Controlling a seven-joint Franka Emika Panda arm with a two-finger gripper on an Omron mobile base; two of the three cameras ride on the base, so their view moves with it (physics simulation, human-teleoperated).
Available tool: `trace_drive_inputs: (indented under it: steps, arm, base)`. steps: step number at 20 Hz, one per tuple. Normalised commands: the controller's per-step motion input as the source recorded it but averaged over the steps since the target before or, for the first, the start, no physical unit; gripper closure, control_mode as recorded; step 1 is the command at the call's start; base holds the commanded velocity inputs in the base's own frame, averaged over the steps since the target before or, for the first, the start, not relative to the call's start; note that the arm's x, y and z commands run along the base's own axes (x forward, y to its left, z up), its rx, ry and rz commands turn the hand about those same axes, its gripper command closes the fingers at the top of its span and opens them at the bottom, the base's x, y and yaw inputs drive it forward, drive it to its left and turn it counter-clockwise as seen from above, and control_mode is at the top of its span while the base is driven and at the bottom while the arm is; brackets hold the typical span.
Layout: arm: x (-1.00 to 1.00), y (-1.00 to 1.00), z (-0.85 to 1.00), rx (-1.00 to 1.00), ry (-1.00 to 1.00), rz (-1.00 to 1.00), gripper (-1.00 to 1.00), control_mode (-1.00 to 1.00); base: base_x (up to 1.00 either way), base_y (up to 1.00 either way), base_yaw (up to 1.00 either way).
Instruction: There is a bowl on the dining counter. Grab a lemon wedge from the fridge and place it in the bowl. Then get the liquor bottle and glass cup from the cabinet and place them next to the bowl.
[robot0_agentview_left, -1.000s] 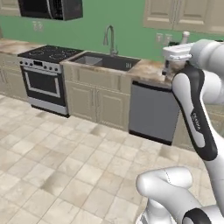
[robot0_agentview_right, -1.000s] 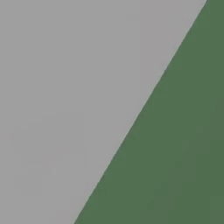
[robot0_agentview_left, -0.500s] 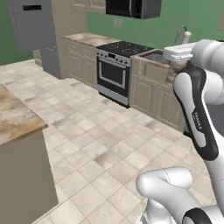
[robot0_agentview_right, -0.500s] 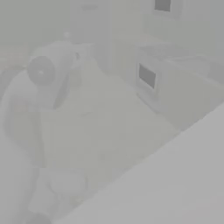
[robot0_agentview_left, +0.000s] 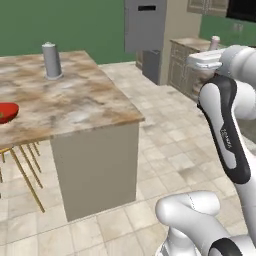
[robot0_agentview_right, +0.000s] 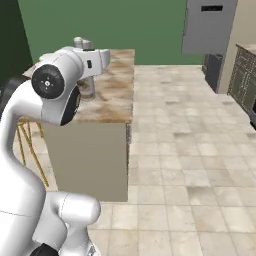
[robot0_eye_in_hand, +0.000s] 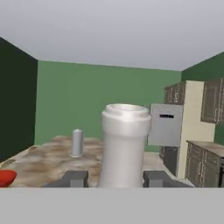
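**Ana:** Between the tips of the pincer (robot0_eye_in_hand: 116, 178), what is standing?

**Ben:** The liquor bottle (robot0_eye_in_hand: 124, 144), pale white with a wider cap. It is standing upright in the hand view, and one dark fingertip (robot0_eye_in_hand: 74, 178) is pressing against each side of its neck. The pincer is gripping it partway open, the jaws held apart by the bottle's width.

**Ana:** Is the bottle resting on anything?

**Ben:** No, the pincer is holding it up in the air. The hand is hanging over the floor, short of the bench (robot0_agentview_right: 112, 95).

**Ana:** And the bowl?

**Ben:** The red bowl (robot0_agentview_left: 7, 111) is sitting on the bench (robot0_agentview_left: 75, 100), at the left border of the left base view, close to the long edge where yellow stool legs (robot0_agentview_left: 20, 165) are showing underneath. In the hand view the bowl (robot0_eye_in_hand: 6, 177) is lying low at the left, well apart from the bottle. Whether anything is lying inside it, I cannot tell.

**Ana:** Anything else on the bench?

**Ben:** A tall grey cylinder (robot0_agentview_left: 51, 60) on a round base is standing near the far edge, well apart from the bowl.

**Ana:** The fridge?

**Ben:** The grey fridge (robot0_agentview_left: 145, 25) is standing with its upper door open beyond the bench's far corner, across the tiled floor (robot0_agentview_right: 190, 150), beside a beige cupboard (robot0_agentview_left: 175, 20).
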Motion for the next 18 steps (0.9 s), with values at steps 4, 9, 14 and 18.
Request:
trace_drive_inputs:
  steps: [4,9,14,18]
  arm:
    - [0.00,0.00,0.00,0.00,0.00,0.00,1.00,1.00]
    - [0.00,0.00,0.00,0.00,0.00,0.00,1.00,1.00]
    - [0.00,0.00,0.00,0.00,0.00,0.00,1.00,1.00]
    - [0.00,0.00,0.00,0.00,0.00,0.00,1.00,1.00]
  base:
    - [-0.14,0.86,0.60]
    - [0.06,1.00,0.41]
    - [0.55,1.00,0.05]
    - [0.67,1.00,0.00]
